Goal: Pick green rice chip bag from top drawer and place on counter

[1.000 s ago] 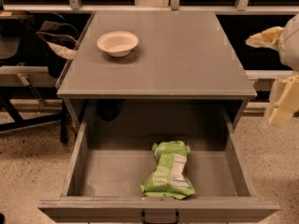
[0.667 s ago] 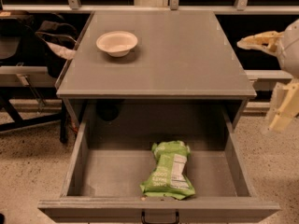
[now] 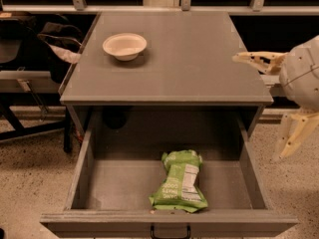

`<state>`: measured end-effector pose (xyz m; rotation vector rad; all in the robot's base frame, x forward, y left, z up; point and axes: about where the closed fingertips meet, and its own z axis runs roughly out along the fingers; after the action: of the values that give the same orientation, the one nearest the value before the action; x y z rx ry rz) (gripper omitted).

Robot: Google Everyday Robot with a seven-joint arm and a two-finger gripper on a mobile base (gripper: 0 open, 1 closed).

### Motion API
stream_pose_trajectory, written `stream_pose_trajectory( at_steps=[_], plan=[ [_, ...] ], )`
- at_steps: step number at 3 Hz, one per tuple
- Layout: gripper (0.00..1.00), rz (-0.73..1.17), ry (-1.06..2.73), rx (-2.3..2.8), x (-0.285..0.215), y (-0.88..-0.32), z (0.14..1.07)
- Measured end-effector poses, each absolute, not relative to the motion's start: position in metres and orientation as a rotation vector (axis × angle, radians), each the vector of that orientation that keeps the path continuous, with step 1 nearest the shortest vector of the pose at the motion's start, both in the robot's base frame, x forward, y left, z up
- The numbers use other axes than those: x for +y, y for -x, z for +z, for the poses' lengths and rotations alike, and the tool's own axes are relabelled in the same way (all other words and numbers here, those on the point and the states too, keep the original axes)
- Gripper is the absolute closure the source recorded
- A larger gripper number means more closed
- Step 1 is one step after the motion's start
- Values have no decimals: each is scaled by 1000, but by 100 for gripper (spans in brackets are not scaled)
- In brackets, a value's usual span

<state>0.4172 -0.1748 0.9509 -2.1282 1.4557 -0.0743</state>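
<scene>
The green rice chip bag (image 3: 180, 182) lies flat on the floor of the open top drawer (image 3: 84, 173), near the front, right of centre, label side up. The drawer's small black handle (image 3: 170, 231) shows at the bottom edge. The grey counter (image 3: 189, 59) spans the cabinet top above it. My gripper (image 3: 256, 108) hangs off the cabinet's right side, level with the counter's front right corner. It is open and empty. One finger (image 3: 254, 59) points left over the counter's right edge. The other finger (image 3: 291, 138) points down outside the drawer.
A white bowl (image 3: 124, 46) stands on the counter at the back left. Dark chairs and bags (image 3: 45, 44) crowd the left of the cabinet. A window rail (image 3: 159, 6) runs behind. Speckled floor (image 3: 30, 183) lies on both sides of the drawer.
My gripper has moved left toward the cabinet, and its upper finger now reaches the counter's right edge. The bag, drawer and bowl have not moved.
</scene>
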Motion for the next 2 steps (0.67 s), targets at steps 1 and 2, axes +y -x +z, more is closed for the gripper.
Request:
stream_pose_trajectory(
  at_steps=[1, 2],
  plan=[
    [0, -80, 2147, 1433, -173, -416, 948],
    [0, -114, 2162, 1445, -172, -416, 948]
  ],
)
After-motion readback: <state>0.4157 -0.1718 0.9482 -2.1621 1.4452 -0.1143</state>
